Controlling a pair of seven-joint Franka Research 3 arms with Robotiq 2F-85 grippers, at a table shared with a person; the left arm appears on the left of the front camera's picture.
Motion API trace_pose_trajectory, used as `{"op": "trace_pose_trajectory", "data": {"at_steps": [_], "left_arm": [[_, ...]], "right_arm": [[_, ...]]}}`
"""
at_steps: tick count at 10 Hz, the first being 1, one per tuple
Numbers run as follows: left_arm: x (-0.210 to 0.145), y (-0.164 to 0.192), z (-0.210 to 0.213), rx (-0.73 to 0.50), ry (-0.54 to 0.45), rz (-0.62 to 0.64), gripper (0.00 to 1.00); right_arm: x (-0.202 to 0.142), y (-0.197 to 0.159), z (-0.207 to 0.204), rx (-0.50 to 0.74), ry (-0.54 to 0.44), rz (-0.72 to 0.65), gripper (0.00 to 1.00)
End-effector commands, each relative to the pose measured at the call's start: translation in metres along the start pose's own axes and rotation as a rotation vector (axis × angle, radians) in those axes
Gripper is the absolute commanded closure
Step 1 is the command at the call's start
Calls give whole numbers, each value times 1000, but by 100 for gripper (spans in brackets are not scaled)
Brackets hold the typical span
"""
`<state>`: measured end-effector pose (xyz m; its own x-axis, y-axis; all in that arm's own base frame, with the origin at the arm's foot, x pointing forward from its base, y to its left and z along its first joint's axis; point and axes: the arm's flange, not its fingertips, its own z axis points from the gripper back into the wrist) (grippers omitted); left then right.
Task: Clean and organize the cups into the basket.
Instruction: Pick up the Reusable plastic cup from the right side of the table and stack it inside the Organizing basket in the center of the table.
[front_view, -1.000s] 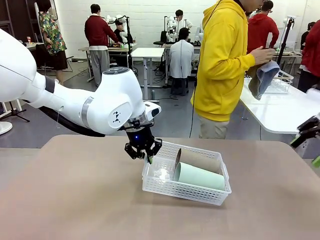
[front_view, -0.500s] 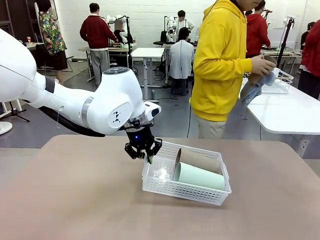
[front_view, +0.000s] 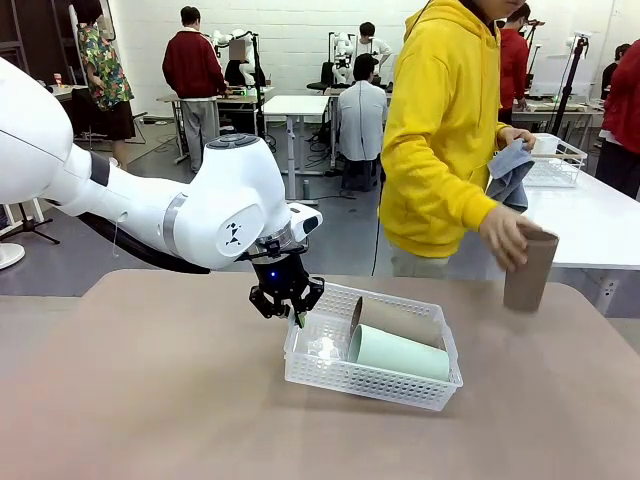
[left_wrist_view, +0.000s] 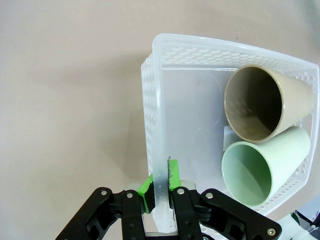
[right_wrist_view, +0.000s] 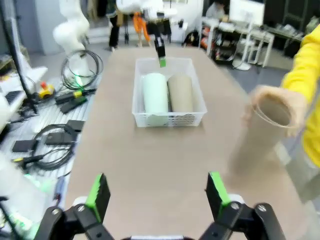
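**Two cups in basket (front_view: 370, 388), third cup (front_view: 530, 272) in person's hand (front_view: 503, 238)**

Basket sits skewed on the brown tabletop (front_view: 150, 400), a little right of centre. Inside it, the mint cup (front_view: 400, 353) and a brown cup (front_view: 400, 320) lie on their sides, side by side and touching. Mint cup is on the robot's side, brown cup on the person's side. Both mouths face the end where the left gripper (left_wrist_view: 160, 182) is.

Left gripper is clamped on the basket's short end wall, one finger inside and one outside.

Right gripper (right_wrist_view: 157, 196) has its fingers wide apart with nothing between them. It is above the tabletop, well apart from the basket and facing it.

Third cup, brown, is upright at the far right edge of the tabletop, with the person's hand over its top. Cannot tell whether its base touches the surface.

The person's other hand holds a blue-grey cloth (front_view: 510, 172).
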<state>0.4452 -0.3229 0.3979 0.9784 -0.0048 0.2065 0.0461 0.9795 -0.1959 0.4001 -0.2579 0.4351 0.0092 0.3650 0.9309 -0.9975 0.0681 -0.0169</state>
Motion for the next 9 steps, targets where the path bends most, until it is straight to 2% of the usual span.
{"op": "trace_pose_trajectory", "data": {"at_steps": [1,9], "left_arm": [[0,-1,1,-3,-1,-6,100],[0,-1,1,-3,-1,-6,100]], "right_arm": [[-3,8,6,-38,-22,-7,0],[-3,8,6,-38,-22,-7,0]]}}
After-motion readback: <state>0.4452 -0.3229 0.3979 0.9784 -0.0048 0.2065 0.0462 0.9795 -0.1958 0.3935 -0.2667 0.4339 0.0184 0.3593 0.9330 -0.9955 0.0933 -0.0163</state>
